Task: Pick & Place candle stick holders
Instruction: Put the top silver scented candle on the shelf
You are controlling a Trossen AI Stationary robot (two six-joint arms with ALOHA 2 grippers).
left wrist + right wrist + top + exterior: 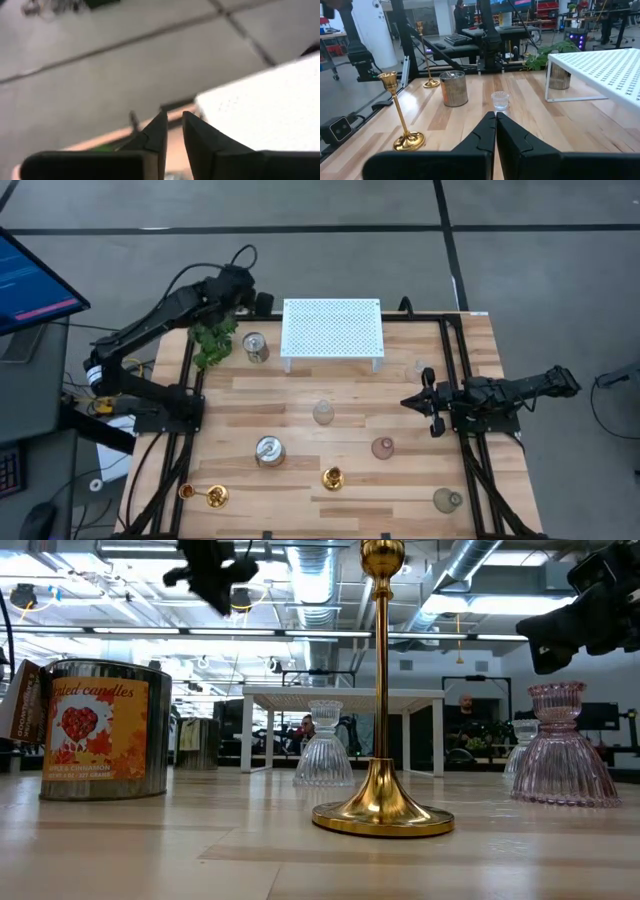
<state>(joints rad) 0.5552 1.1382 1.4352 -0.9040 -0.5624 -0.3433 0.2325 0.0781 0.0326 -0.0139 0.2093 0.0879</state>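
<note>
A tall gold candle stick holder (332, 477) stands on its round base near the table's front middle. It also shows in the low view (383, 740) and the right wrist view (400, 115). A second tall gold holder (215, 497) stands at the near left corner and shows in the right wrist view too (425, 60). My left gripper (262, 302) hovers at the far left, beside the white rack, open by a narrow gap (173, 125) and empty. My right gripper (412, 401) hovers at the right, shut (496, 120) and empty, pointing toward the table's left.
A white perforated rack (332, 330) stands at the far middle, with a green plant (212, 340) and a tin can (256, 347) to its left. Another tin (268, 450) stands front centre. Glass vases (323, 412) (383, 447) (447, 500) stand across the middle and right.
</note>
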